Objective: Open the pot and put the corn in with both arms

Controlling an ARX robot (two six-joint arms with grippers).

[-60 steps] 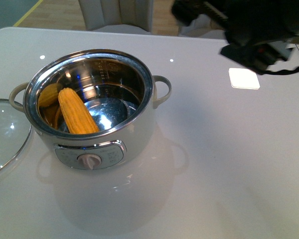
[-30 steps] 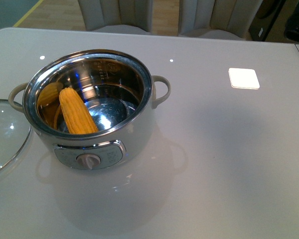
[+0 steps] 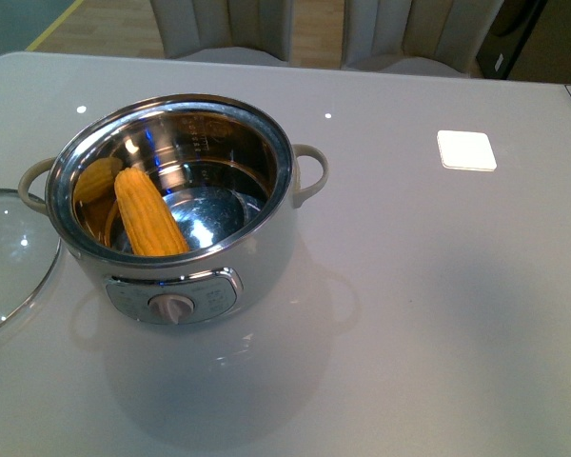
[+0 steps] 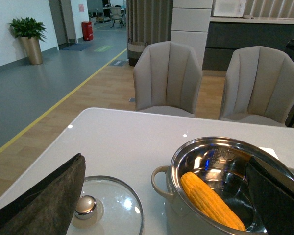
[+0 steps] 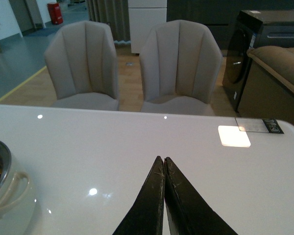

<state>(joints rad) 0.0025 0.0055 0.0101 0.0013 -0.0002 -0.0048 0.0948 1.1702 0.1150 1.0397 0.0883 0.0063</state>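
Observation:
The white pot [image 3: 209,267] stands open on the table, left of centre, with its dial facing me. The corn [image 3: 148,213] leans inside the steel bowl against the left wall, one end up near the rim. Neither arm shows in the front view. In the left wrist view my left gripper [image 4: 165,159] is open, its fingers [image 4: 44,200] wide apart, back from the pot [image 4: 186,215] and the corn [image 4: 208,200]. In the right wrist view my right gripper [image 5: 162,158] is shut and empty above bare table, to the right of the pot [image 5: 12,205].
The glass lid [image 3: 5,257] lies flat on the table left of the pot, half out of the front view; its knob [image 4: 85,206] shows in the left wrist view. A white square [image 3: 466,149] lies at the back right. Two chairs [image 5: 132,63] stand behind the table.
The black right arm that was at the top right of the front view has pulled back out of view. The pot, corn and lid have not moved.

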